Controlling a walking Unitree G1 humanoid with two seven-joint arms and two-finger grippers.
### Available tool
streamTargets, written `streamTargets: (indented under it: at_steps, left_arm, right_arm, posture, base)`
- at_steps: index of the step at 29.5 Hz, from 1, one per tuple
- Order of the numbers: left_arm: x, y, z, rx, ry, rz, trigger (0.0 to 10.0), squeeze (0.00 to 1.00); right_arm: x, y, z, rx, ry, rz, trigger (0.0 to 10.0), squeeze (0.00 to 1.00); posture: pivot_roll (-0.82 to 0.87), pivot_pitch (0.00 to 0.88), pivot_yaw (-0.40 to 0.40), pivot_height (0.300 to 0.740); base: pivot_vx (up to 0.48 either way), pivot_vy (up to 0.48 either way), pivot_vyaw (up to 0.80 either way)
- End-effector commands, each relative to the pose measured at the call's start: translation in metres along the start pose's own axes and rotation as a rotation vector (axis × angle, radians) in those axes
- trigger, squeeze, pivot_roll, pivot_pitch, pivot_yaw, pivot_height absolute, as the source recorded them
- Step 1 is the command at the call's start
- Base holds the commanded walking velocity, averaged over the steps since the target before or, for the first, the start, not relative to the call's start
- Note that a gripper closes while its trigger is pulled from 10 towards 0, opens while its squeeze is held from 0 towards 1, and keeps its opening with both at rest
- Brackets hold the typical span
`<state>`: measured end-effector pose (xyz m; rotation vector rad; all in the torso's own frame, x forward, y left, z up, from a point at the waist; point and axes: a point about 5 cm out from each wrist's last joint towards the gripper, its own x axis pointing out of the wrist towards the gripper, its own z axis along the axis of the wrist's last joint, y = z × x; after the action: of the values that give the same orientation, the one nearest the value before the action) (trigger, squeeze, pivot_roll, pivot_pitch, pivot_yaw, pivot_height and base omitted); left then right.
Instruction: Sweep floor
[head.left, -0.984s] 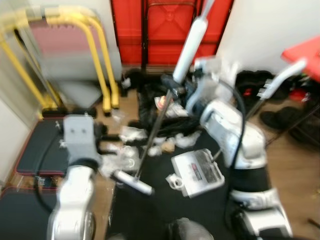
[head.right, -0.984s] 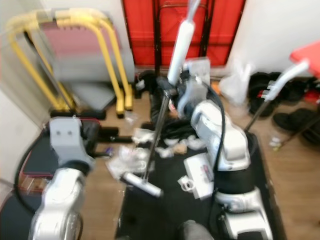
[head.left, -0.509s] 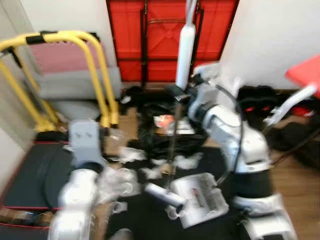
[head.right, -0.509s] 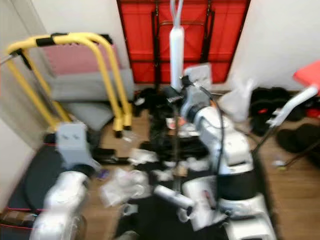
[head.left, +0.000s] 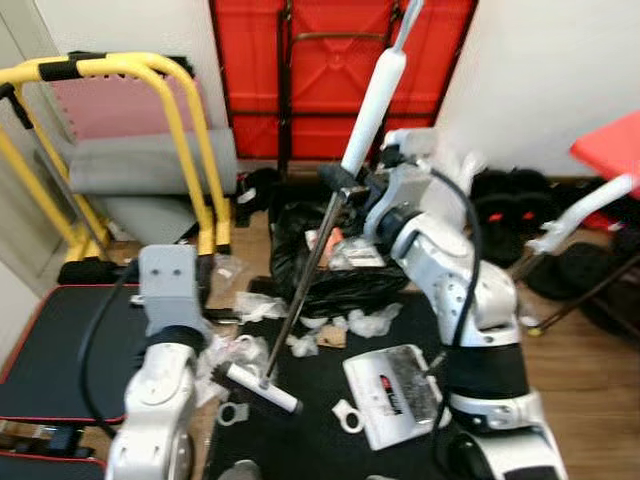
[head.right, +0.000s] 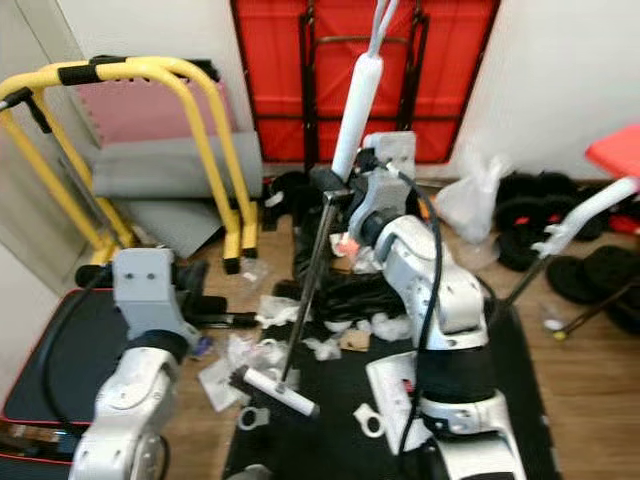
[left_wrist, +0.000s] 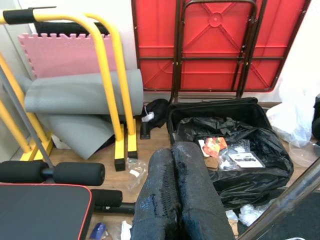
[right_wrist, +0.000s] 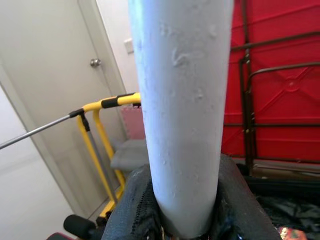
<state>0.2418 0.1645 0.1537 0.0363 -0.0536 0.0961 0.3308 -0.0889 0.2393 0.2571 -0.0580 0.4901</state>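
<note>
White foam wraps the upper handle of the broom (head.left: 372, 100), and your right gripper (right_wrist: 186, 220) has its two black fingers (right_wrist: 135, 210) clamped on either side of that grip, the handle filling the space between them. From there the dark metal shaft slants down and to the robot's left, ending in the pale broom head (head.left: 262, 388), which sits at the edge of the black mat (head.left: 320, 440) among crumpled bits of litter (head.left: 375, 322). A white dustpan (head.left: 392, 394) lies on the mat just to the right of the head, apart from it. Your left gripper (left_wrist: 175, 200) is held out toward the black bag (left_wrist: 235, 165) with its fingers pressed together, holding nothing. The yellow frame (head.left: 185, 140) stands to the left.
</note>
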Motion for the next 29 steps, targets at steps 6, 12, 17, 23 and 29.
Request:
streamTargets:
  at_steps: [6,12,17,23,29]
  left_arm:
    - [-0.003,-0.002,0.001,-0.011,0.005,-0.025,10.0,0.0]
    - [-0.004,-0.002,0.0,-0.01,0.008,-0.03,10.0,0.0]
    - [-0.004,-0.003,0.001,-0.01,0.007,-0.037,10.0,0.0]
    - [-0.004,-0.004,0.001,-0.011,0.007,-0.042,10.0,0.0]
    - [-0.004,-0.004,0.0,-0.012,0.011,-0.043,10.0,0.0]
  right_arm:
    - [-0.002,-0.003,-0.002,0.02,-0.031,-0.054,10.0,0.0]
    - [-0.004,-0.007,-0.008,0.004,-0.01,-0.067,10.0,0.0]
    - [-0.004,-0.009,-0.008,-0.001,-0.021,-0.09,10.0,0.0]
    - [-0.003,-0.01,-0.006,-0.004,-0.032,-0.116,10.0,0.0]
    - [-0.003,-0.01,-0.007,-0.002,-0.033,-0.122,10.0,0.0]
  posture:
    - [-0.11,0.099,-0.047,0.74]
    - [-0.1,0.097,-0.045,0.74]
    - [-0.11,0.095,-0.043,0.74]
    - [-0.1,0.095,-0.042,0.74]
    - [-0.1,0.095,-0.042,0.74]
  base:
    - [0.0,-0.336,0.0]
    - [0.0,-0.337,0.66]
    - [0.0,-0.336,0.34]
    - [0.0,-0.338,0.0]
    - [0.0,-0.314,0.0]
